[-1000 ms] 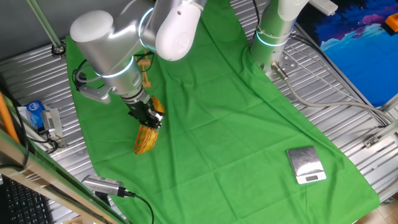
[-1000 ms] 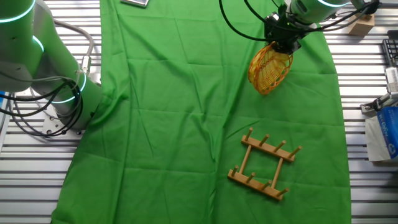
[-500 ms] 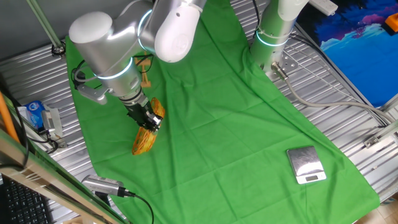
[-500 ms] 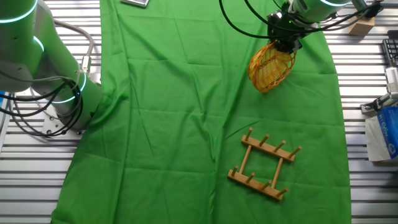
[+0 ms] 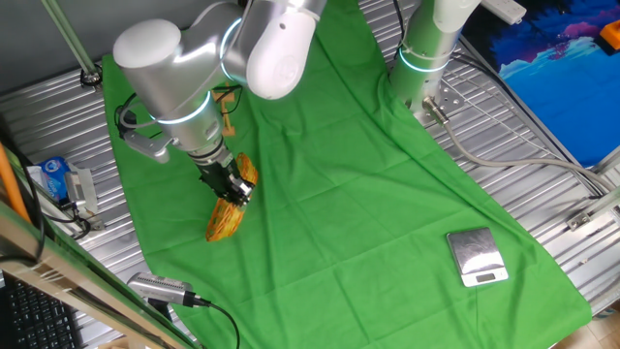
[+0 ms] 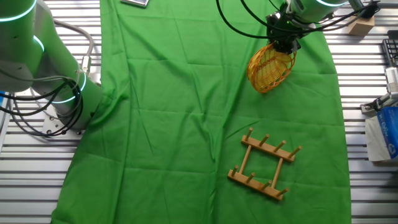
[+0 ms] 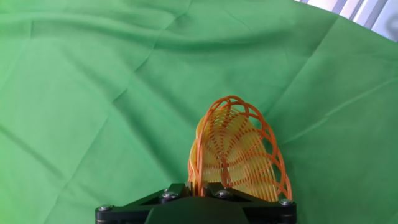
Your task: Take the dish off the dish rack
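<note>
Surface: a wrinkled bright green cloth (image 6: 186, 112) covers the middle of a tabletop of ribbed silver metal slats (image 6: 367, 180), which show bare along both long sides.
Room: a blue sheet with a pink and purple pattern (image 5: 552, 68) lies past the tabletop's far side in one fixed view; a second silver-and-white robot arm base with a glowing teal ring (image 5: 426, 48) stands at the edge of the cloth, with grey cables running from it.
Dish: the yellow-orange woven wicker oval dish (image 6: 268, 67) hangs tilted, almost on edge, its lower rim close to the cloth; whether it touches the cloth cannot be told. In the hand view its open weave of orange loops and yellow spokes (image 7: 239, 152) fills the lower middle.
Pincer: the black two-finger pincer (image 6: 283, 42) on the silver arm is closed on the dish's upper rim, the jaws pinching the wicker edge between them (image 5: 229, 184).
Dish rack: the small light-brown wooden rack with short upright pegs (image 6: 264, 165) sits on the cloth well apart from the dish, with nothing on it.
Scale: a small flat silver scale (image 5: 476, 257) lies on the cloth near its other end.
Other items: a blue and white packet (image 6: 384, 130) rests on the bare slats at the side; a light wooden block (image 6: 360, 23) lies near the corner.
Writing: no brand or label is readable; the print on the packet is too small to make out.
</note>
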### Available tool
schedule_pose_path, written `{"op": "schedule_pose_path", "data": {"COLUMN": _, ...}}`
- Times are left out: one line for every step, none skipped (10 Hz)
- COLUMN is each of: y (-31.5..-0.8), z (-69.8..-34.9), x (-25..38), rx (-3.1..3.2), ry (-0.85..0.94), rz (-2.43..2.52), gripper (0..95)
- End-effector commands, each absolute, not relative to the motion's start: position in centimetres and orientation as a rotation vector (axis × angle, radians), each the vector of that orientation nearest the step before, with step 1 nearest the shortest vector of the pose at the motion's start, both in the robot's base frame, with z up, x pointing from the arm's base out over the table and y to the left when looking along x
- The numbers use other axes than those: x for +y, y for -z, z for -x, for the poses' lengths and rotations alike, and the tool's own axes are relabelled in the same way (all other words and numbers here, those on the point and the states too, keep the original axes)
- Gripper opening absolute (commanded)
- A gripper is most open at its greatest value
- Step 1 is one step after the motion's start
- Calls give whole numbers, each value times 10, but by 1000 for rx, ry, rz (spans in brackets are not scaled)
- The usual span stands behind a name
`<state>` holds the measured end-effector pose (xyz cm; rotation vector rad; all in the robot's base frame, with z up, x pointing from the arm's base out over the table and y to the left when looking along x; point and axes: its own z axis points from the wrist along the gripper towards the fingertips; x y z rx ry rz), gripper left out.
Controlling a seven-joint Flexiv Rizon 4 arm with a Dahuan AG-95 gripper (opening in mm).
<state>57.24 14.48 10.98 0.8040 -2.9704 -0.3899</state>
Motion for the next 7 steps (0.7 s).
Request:
{"op": "schedule_pose_path", "data": {"y": -107, "z": -571, "x": 145, "rx": -2966, "ry": 389, "rz": -820, "gripper": 0}}
{"op": "schedule_pose_path", "data": {"y": -105, "z": -571, "x": 145, "rx": -2964, "ry": 387, "rz": -827, "gripper": 0}}
{"op": "schedule_pose_path", "data": {"y": -104, "z": -571, "x": 145, "rx": -2960, "ry": 385, "rz": -838, "gripper": 0}}
{"op": "schedule_pose_path", "data": {"y": -104, "z": -571, "x": 145, "rx": -2958, "ry": 382, "rz": -841, "gripper": 0}}
{"op": "schedule_pose_path", "data": {"y": -104, "z": -571, "x": 145, "rx": -2957, "ry": 379, "rz": -841, "gripper": 0}}
{"op": "schedule_pose_path", "data": {"y": -104, "z": -571, "x": 145, "rx": -2957, "ry": 378, "rz": -842, "gripper": 0}}
{"op": "schedule_pose_path", "data": {"y": -104, "z": -571, "x": 145, "rx": -2955, "ry": 372, "rz": -844, "gripper": 0}}
